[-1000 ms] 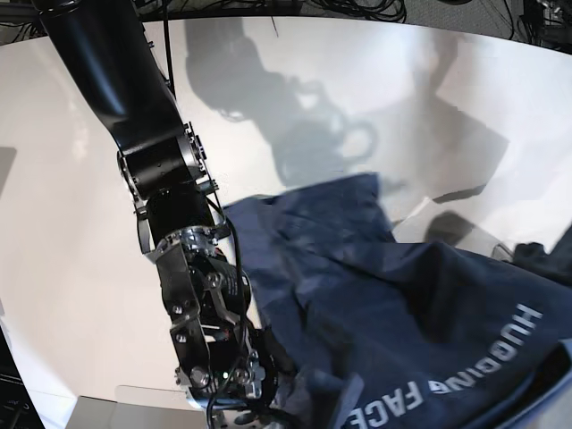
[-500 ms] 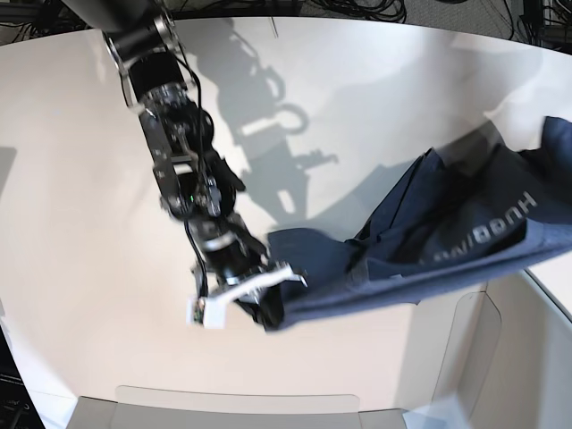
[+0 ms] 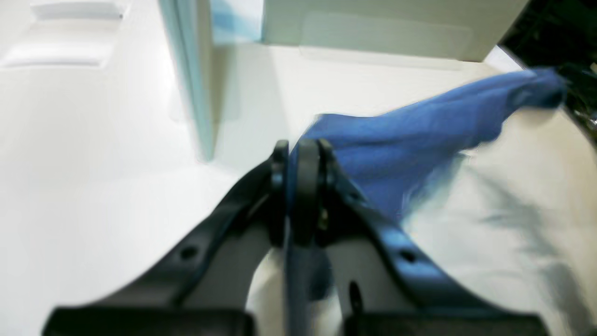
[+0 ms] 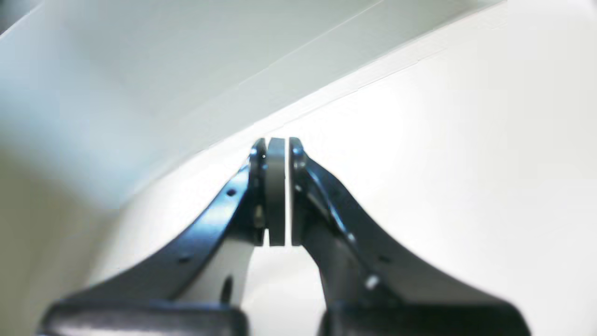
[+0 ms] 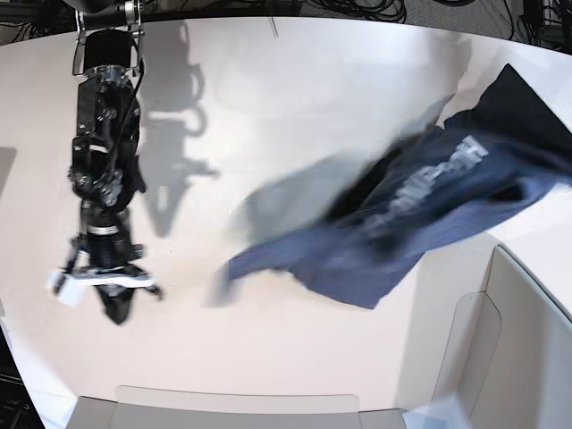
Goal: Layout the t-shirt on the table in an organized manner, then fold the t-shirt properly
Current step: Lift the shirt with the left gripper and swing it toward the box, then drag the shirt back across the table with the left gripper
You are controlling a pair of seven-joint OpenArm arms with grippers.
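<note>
On the left of the base view, our right gripper (image 5: pixel 116 308) hangs closed and empty above the table (image 5: pixel 295 107). Rightward, the t-shirt (image 5: pixel 402 223) sails blurred in mid-air, pinched at one edge by our left gripper (image 3: pixel 298 149). We judge it may land bunched, or tug free of that thin grip.

A soft, matt navy-blue cotton t-shirt (image 5: pixel 393 223) bore white printed lettering. The smooth off-white table (image 5: pixel 268 107) showed a faint sheen; the right gripper (image 4: pixel 276 193) looked glossy black plastic.
</note>
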